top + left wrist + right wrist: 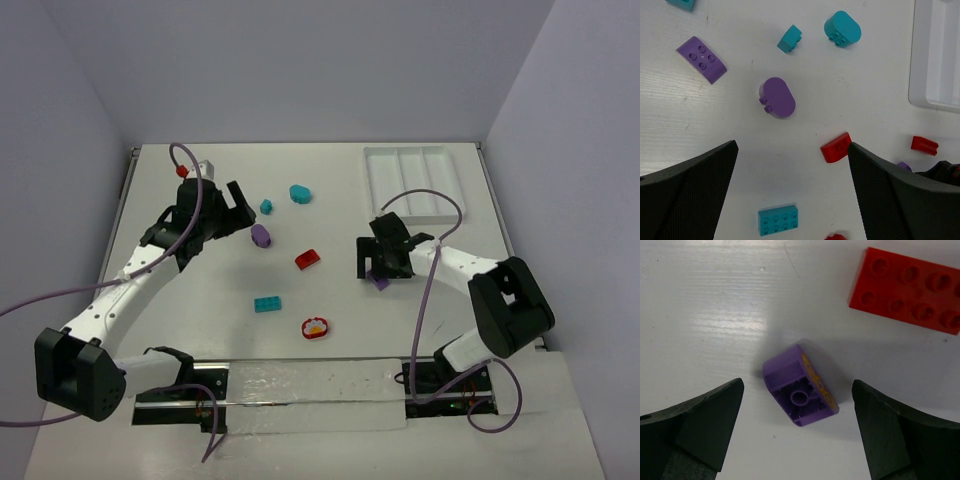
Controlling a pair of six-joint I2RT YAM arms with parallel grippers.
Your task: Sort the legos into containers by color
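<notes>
My right gripper (383, 262) is open and low over a purple lego (801, 387) that lies upside down on the table between its fingers (700, 415); nothing is held. A red brick (910, 290) lies just beyond it. My left gripper (232, 212) is open and empty above the table, with a purple oval lego (777, 97), a red wedge (835, 147) and a teal brick (778, 220) below it. Two teal legos (299, 194) lie farther back. A red round piece with a white-yellow top (315, 327) lies near the front. The white three-compartment tray (384, 183) stands at the back right.
A purple curved brick (701, 59) lies left of the oval one in the left wrist view. A small red fitting (181, 172) sits on the left arm's wrist by its cable at the back left. Walls enclose the table on three sides.
</notes>
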